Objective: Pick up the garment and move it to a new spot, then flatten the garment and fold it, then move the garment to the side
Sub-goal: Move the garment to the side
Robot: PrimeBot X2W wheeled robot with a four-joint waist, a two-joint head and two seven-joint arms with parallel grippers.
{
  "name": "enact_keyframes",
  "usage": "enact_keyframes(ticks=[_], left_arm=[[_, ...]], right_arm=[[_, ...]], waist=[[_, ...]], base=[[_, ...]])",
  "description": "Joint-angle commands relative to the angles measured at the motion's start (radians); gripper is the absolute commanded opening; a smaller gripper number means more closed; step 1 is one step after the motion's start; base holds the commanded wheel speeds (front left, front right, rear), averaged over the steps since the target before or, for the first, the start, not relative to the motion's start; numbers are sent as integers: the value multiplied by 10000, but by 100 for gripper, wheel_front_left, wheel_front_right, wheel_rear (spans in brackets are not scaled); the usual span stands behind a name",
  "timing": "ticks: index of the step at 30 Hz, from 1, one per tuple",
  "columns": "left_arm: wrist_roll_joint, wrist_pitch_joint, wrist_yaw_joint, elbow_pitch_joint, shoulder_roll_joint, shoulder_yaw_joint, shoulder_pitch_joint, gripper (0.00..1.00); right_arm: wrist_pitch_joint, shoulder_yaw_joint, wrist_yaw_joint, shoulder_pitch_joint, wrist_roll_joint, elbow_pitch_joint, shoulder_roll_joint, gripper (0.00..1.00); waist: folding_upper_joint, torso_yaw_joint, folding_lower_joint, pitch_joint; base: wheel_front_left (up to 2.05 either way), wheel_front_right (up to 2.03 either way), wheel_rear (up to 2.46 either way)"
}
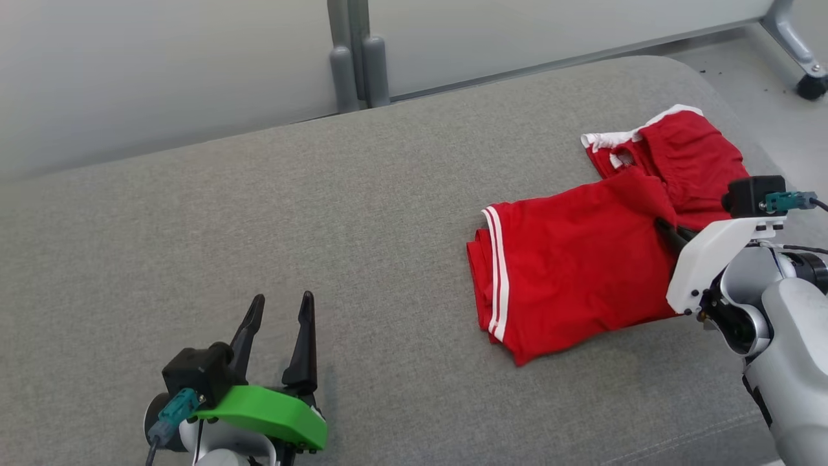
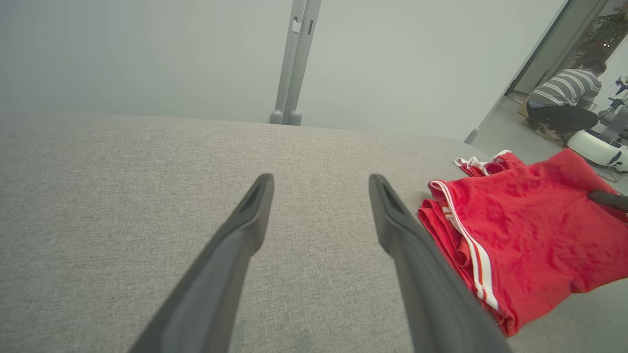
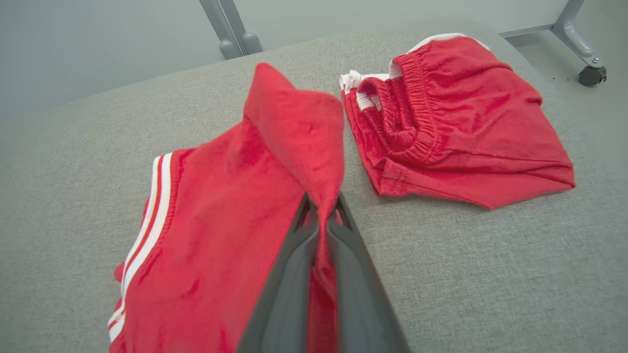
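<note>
The garment (image 1: 576,259) is a pair of red shorts with white stripes, lying partly folded on the right side of the grey cushion (image 1: 323,226). A second, folded red garment with an elastic waistband lies toward the far right. My right gripper (image 3: 321,206) is shut on a fold of the red cloth, which stands up in a peak above its fingertips. In the head view that gripper (image 1: 666,228) reaches in from the right under the cloth. My left gripper (image 1: 281,310) hovers open over bare cushion at the lower left, well apart from the garment (image 2: 525,245).
A grey partition post (image 1: 356,58) stands behind the cushion. A caster wheel (image 1: 812,84) and floor lie past the cushion's far right edge. A person (image 2: 564,100) in a striped top crouches in the distance on the right.
</note>
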Motion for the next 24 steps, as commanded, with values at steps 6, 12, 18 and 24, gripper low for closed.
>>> enact_keyframes(ticks=[6, 12, 18, 24], left_arm=[[118, -42, -82, 133, 17, 9, -301, 100], [40, -73, -95, 248, -20, 43, -222, 100], [20, -106, -57, 194, 16, 154, -156, 100], [86, -104, -18, 59, 107, 280, -293, 100]], right_arm=[[-36, -37, 0, -347, -197, -16, -21, 0], [-57, -72, 0, -379, -333, 17, -50, 0], [-31, -84, 0, -688, -507, -94, -118, 0], [-93, -333, 0, -1581, -867, 208, -77, 0]], waist=[[41, -463, 0, 425], [41, -232, 0, 200], [41, -14, 0, 176], [41, 230, 0, 492]], base=[[0, 0, 0], [0, 0, 0], [0, 0, 0], [0, 0, 0]])
